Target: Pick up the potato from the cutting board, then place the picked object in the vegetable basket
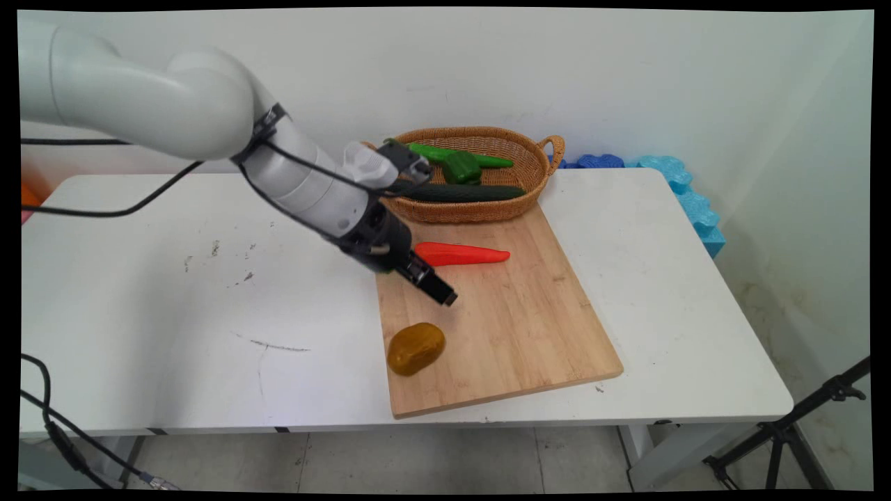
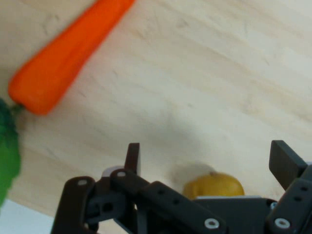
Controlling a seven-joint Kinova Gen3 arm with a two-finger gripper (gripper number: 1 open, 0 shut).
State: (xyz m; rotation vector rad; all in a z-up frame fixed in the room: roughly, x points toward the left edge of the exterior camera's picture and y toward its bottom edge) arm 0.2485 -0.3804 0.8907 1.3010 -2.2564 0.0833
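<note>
Just beyond the spread claw (image 2: 204,163) lies a potato (image 2: 213,185).

One carrot (image 1: 463,254), one potato (image 1: 415,348), one cucumber (image 1: 463,193), one basket (image 1: 529,195), one cutting board (image 1: 529,313).

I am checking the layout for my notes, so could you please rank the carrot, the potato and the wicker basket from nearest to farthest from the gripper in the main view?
From the gripper:
1. Potato, just below it near the cutting board's front left corner; the carrot, just above on the board, is too close to call against it.
2. Wicker basket, farthest, at the board's back edge.
</note>
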